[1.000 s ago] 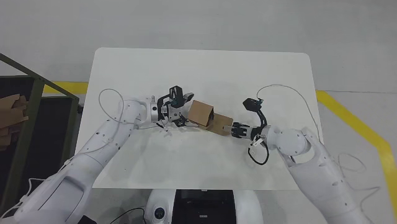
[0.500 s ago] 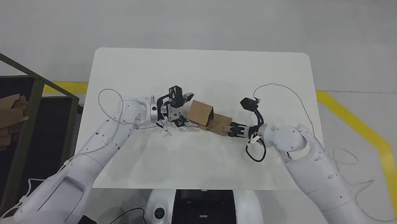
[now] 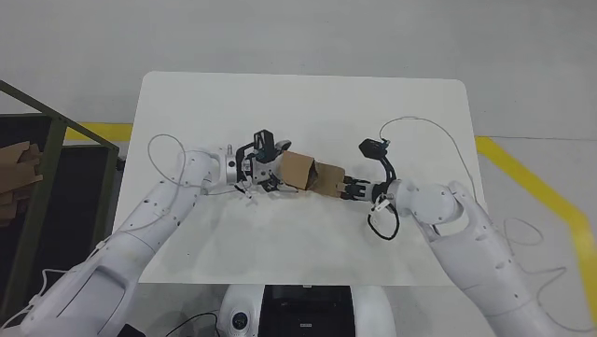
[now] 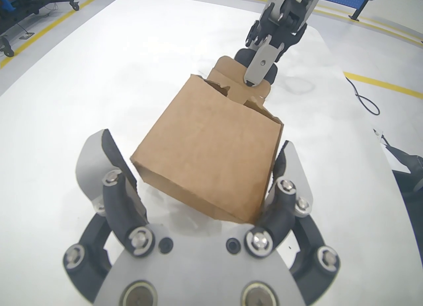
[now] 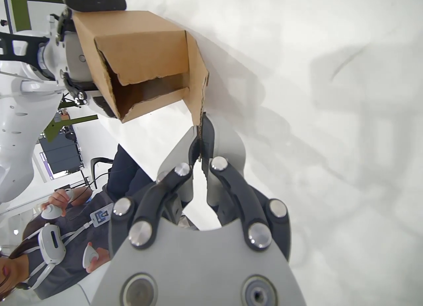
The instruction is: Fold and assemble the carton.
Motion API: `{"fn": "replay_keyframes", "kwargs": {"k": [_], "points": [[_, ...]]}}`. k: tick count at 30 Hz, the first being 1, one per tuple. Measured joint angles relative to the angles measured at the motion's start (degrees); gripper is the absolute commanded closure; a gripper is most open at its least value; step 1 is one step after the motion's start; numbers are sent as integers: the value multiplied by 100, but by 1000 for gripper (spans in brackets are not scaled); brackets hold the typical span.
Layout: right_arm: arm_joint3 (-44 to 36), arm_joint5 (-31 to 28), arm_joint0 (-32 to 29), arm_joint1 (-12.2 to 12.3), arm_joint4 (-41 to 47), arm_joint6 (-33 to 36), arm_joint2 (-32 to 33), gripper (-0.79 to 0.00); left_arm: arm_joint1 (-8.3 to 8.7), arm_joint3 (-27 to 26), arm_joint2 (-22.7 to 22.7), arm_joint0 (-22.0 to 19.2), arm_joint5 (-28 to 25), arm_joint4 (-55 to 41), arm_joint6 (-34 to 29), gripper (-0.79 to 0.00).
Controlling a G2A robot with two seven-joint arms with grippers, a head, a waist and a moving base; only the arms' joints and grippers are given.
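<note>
White table (image 3: 373, 113) bears a brown carton (image 3: 303, 171) near its middle, tipped on its side, open mouth showing bare cardboard inside. Its closed end sits between the left gripper's open fingers; right gripper (image 5: 200, 142) pinches the end flap (image 5: 196, 89).

The right gripper (image 3: 348, 188), pinching the end flap (image 3: 329, 180) of the brown cardboard carton (image 3: 298, 170), is sliding in toward the carton's body. The flap is swinging closer to the open end, and the right forearm is following it across the table.
</note>
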Motion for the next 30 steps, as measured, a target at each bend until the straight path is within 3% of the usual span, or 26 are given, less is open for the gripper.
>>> {"fn": "replay_keyframes", "kwargs": {"k": [7, 13, 16, 30], "points": [[-107, -61, 66, -10, 225, 89, -15, -25, -3, -6, 16, 14, -3, 21, 44, -785], [285, -256, 269, -74, 713, 114, -141, -240, 1, -7, 11, 20, 12, 44, 85, -785], [541, -376, 403, -116, 926, 124, -247, -302, 7, 6, -5, 23, 3, 43, 106, -785], [1412, -1413, 740, -273, 2019, 219, -526, -292, 17, 48, -27, 5, -38, 53, 159, -785]]}}
